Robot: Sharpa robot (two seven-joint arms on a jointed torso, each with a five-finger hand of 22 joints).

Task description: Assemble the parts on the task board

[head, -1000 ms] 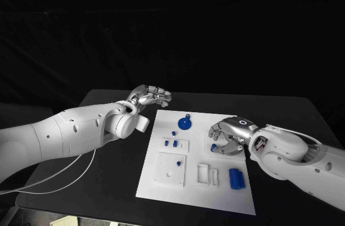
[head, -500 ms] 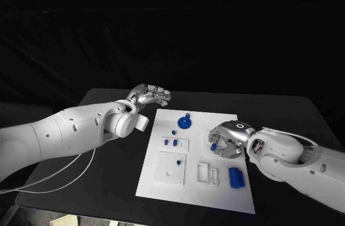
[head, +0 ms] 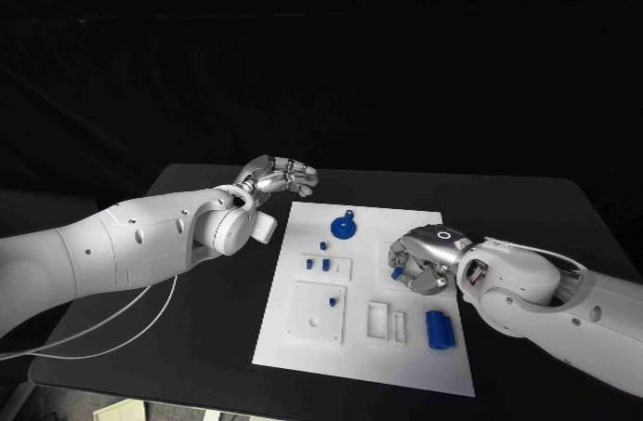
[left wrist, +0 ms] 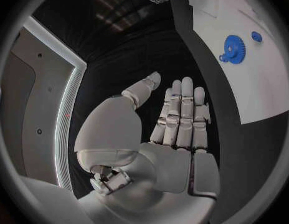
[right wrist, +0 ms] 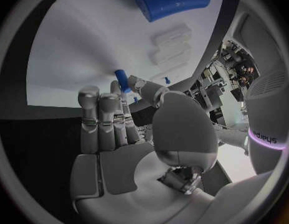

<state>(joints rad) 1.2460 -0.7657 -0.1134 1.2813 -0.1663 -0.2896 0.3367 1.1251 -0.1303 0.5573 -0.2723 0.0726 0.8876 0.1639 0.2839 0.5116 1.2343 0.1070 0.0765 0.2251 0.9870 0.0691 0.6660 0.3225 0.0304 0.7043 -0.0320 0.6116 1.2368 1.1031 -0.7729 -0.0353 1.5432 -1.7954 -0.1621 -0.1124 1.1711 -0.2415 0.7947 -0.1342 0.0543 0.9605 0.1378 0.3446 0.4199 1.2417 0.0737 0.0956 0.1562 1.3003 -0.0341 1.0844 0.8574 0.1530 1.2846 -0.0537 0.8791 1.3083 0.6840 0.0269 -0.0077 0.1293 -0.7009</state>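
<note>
**A:** What does the right wrist view add?

**B:** The silver right hand [right wrist: 129,134] pinches a small blue cylindrical peg [right wrist: 122,79] between thumb and fingertips, above the flat white task board [right wrist: 76,50]. A larger blue curved block [right wrist: 172,0] lies beyond the fingertips. From the head camera that peg [head: 398,274] is just a blue speck under the right hand [head: 426,258].

**A:** And the left?

**B:** The silver left hand [left wrist: 176,122] holds nothing, its fingers straight and side by side, off the board's edge. A round blue toothed gear [left wrist: 234,47] lies on the board beyond its fingertips. The head view shows the left hand [head: 282,177] over the black table [head: 522,207], beside the board's far corner.
</note>
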